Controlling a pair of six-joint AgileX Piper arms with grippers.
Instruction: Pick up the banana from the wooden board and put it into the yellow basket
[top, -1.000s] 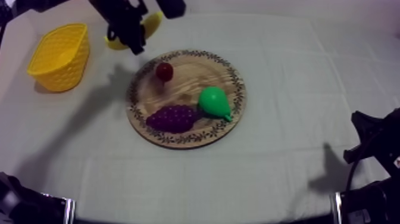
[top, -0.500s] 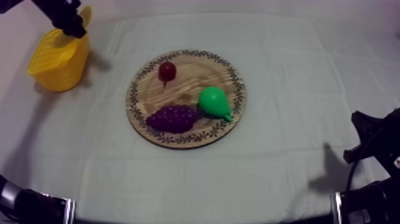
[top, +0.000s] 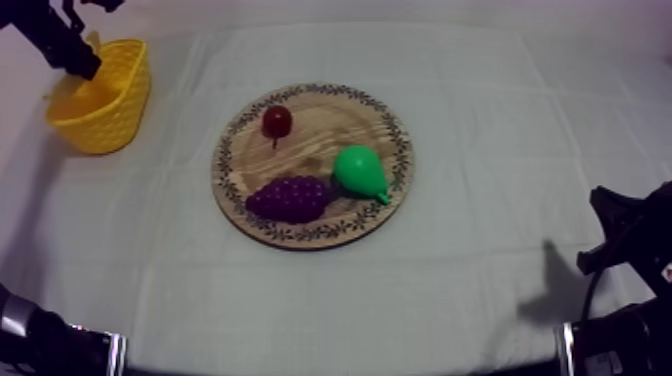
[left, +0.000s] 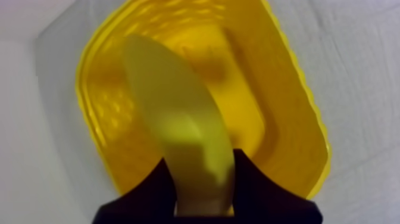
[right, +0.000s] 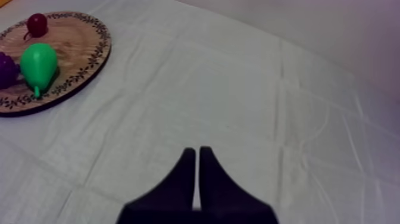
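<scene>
My left gripper (left: 203, 159) is shut on the banana (left: 172, 113), a pale yellow curved fruit that sticks out beyond the fingers. It hangs right above the open mouth of the yellow basket (left: 286, 119). In the top view this gripper (top: 70, 55) sits over the far left rim of the basket (top: 120, 100) at the table's far left. The round wooden board (top: 320, 130) lies mid-table, well to the right of it. My right gripper (right: 197, 152) is shut on nothing, low over bare cloth.
On the board sit a small red fruit (top: 277, 121), a bunch of grapes (top: 290, 198) and a green pear (top: 358, 172). My right arm (top: 625, 240) rests at the near right edge. The right wrist view has the board (right: 83, 42) off beside the cloth.
My left gripper has carried the banana leftward, from behind the board's far left side to above the basket's opening. The right arm and the fruit on the board stayed still.
</scene>
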